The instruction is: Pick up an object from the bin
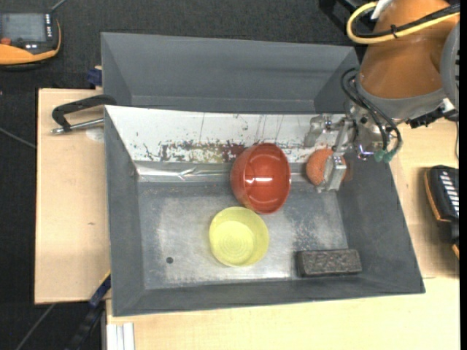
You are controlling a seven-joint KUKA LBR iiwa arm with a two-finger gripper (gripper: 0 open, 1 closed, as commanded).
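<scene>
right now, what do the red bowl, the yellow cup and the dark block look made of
Red bowl: likely hard plastic, glossy, with bright highlights on a smooth surface.
Yellow cup: probably plastic too, smooth, with a softer sheen and concentric rings inside.
Dark block: matte and speckled, rough-looking; perhaps foam or stone, the look leaves it open.

The one camera looked down on the grey bin (pixel 182 71) from above, tilted somewhat from the near side, close enough to hold it whole, with the arm (pixel 401 49) at the right.
</scene>
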